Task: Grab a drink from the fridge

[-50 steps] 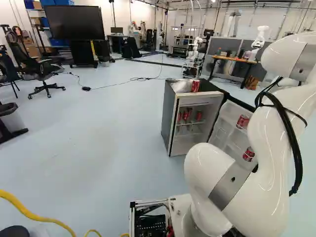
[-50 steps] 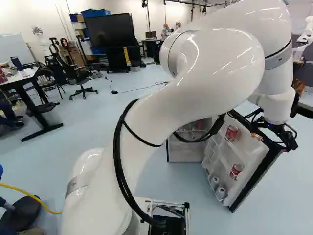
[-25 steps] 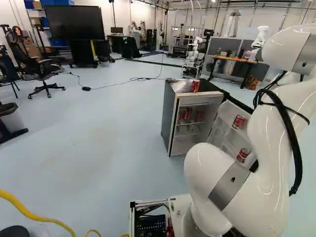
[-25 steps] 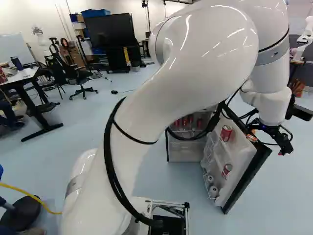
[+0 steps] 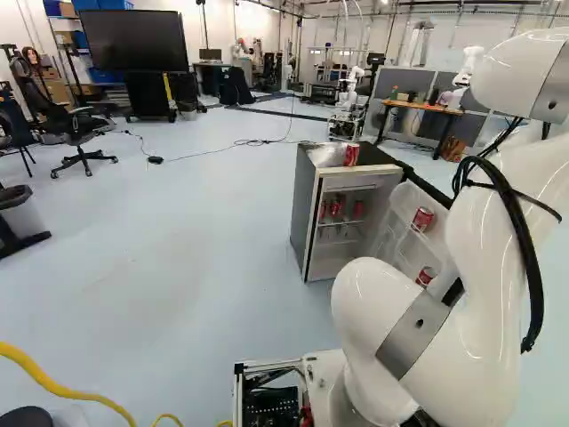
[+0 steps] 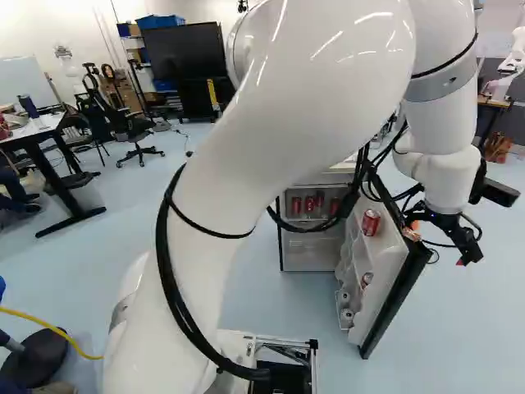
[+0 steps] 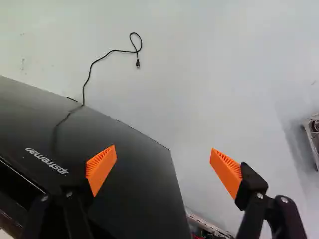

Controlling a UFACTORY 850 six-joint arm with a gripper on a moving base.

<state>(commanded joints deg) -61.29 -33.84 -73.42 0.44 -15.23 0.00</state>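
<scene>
Gauging the grip first: the upper red can (image 6: 371,222), near the top edge of the open door (image 6: 380,267) of the fridge (image 5: 305,213), looks the likeliest drink. If full, it should feel fairly heavy for its size, with a thin, smooth metal wall, slippery if chilled and apt to dent if squeezed hard. I'd take it around the middle of its cylinder, lifting clear of the rack lip. Another can (image 6: 367,280) sits lower in the door; more cans (image 5: 335,209) stand on the inner shelf. The racks are pale, moulded plastic, while the door's flat outer face (image 7: 134,174) is dark and faintly glossy. The end effector (image 7: 163,160) is spread wide with nothing between its ribbed orange pads (image 7: 102,167), outside the door by its free edge.
</scene>
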